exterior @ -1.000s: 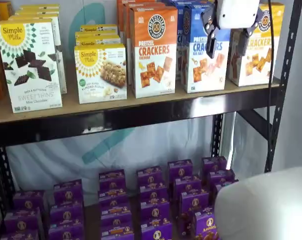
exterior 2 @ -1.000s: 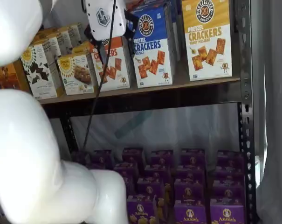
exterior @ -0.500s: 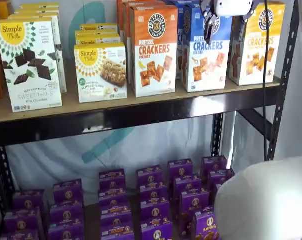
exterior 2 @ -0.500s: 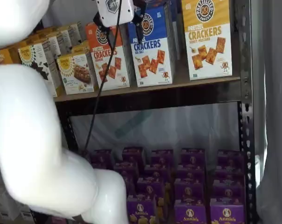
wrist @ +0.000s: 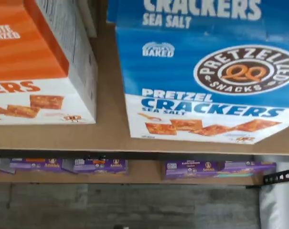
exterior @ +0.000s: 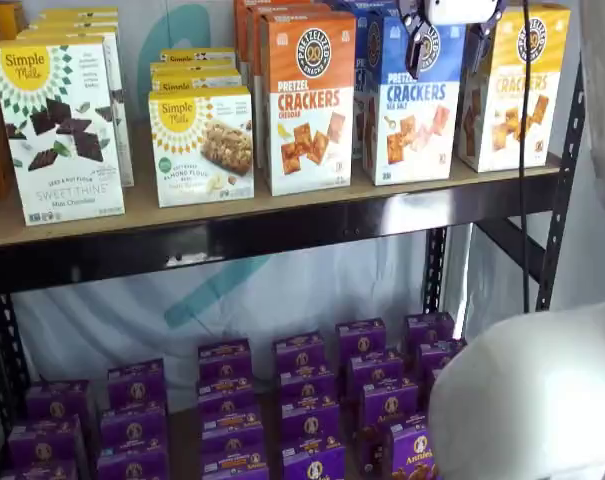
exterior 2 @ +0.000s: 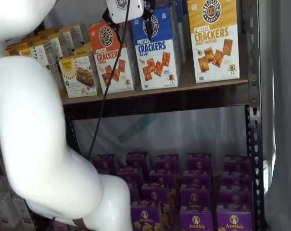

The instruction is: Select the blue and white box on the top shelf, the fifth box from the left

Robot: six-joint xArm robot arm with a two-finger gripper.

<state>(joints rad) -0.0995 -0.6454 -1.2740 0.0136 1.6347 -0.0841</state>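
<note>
The blue and white Pretzel Crackers Sea Salt box stands upright on the top shelf between an orange box and a yellow box; it shows in both shelf views. The wrist view shows its front and top close up. My gripper hangs from the top edge in front of the box's upper part, its two black fingers apart with the box front showing between them. In a shelf view the gripper sits at the box's top left corner. It is open and holds nothing.
An orange cheddar cracker box stands left of the blue one, a yellow honey mustard box right. Simple Mills boxes fill the shelf's left. Purple Annie's boxes cover the lower shelf. My white arm fills the foreground.
The gripper has risen toward the views' top edge and shifted over the blue box's upper part. The boxes have not moved.
</note>
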